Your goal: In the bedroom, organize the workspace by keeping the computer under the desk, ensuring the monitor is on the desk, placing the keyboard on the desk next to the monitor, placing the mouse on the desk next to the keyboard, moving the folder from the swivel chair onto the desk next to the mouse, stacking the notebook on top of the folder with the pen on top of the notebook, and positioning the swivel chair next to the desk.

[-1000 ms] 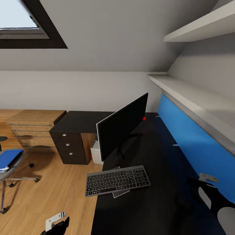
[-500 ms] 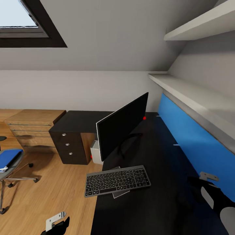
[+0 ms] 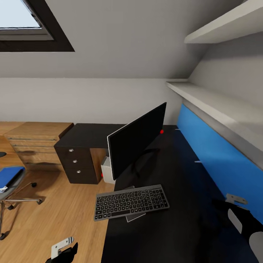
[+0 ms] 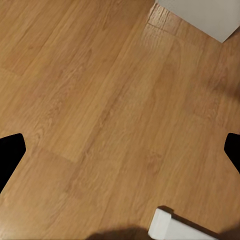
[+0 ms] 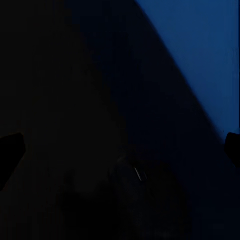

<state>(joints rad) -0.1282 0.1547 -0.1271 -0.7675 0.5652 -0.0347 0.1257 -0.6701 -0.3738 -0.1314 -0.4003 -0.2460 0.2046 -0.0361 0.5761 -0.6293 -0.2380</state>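
The desk (image 3: 182,226) is running from near right to far centre, its black top glossy under the blue panel (image 3: 219,160) on the right wall. The monitor (image 3: 137,146) is standing on the desk, turned at an angle, and the keyboard (image 3: 131,202) is lying just in front of it with its left end jutting past the desk's near-left edge. Beneath the keyboard a thin grey corner is poking out – possibly the notebook (image 3: 134,217), though I cannot tell for sure. The computer (image 3: 107,171) is sitting on the floor (image 3: 54,219) under the desk, mostly hidden behind the monitor, just right of the drawer unit (image 3: 76,164). Far left of that, an oak cabinet (image 3: 34,144) is standing against the wall.

At the left edge the chair (image 3: 11,190) is standing well apart from the desk, with the folder (image 3: 9,175) lying on its seat.

The left gripper (image 3: 64,250) is hanging low over the floor at the near edge; in its wrist view the two dark fingertips (image 4: 10,152) are sitting far apart with bare planks between them. The right gripper (image 3: 235,213) is hovering over the desk near the blue panel – its fingertips (image 5: 10,147) are likewise spread wide, holding nothing
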